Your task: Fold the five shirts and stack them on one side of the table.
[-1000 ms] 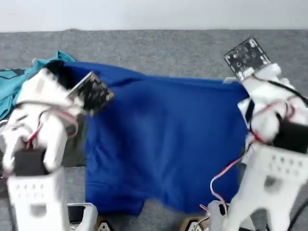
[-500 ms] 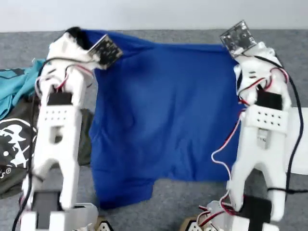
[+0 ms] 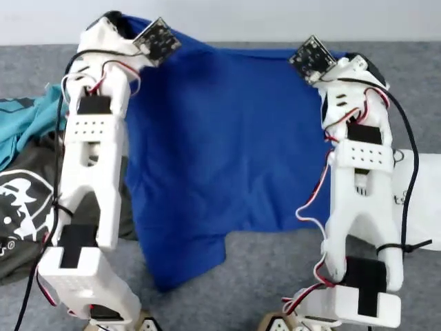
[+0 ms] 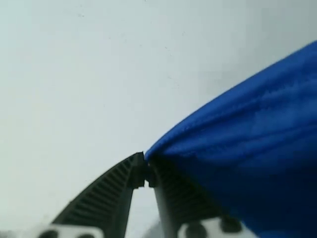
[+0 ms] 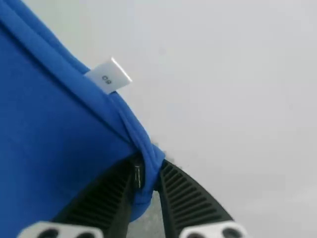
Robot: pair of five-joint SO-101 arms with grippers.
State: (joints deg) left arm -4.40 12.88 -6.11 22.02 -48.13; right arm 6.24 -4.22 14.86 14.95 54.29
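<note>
A blue shirt [image 3: 227,131] hangs stretched between the two arms, lifted at the far side of the table, its lower part resting on the grey table [image 3: 275,276]. My left gripper [image 4: 144,171] is shut on one top corner of the blue shirt [image 4: 247,148], up at the far left [image 3: 114,21]. My right gripper [image 5: 146,176] is shut on the other top corner of the blue shirt [image 5: 54,124], beside a small white label [image 5: 110,77], at the far right [image 3: 358,62].
A teal shirt [image 3: 27,117] and a dark shirt with white print [image 3: 21,207] lie bunched at the left edge of the table. A white cloth [image 3: 420,186] lies at the right edge. A white wall [image 3: 275,21] stands behind the table.
Both arms have stretched away from the near edge and carried the blue shirt's top edge toward the far wall. The shirt's lower hem has dragged farther back over the table.
</note>
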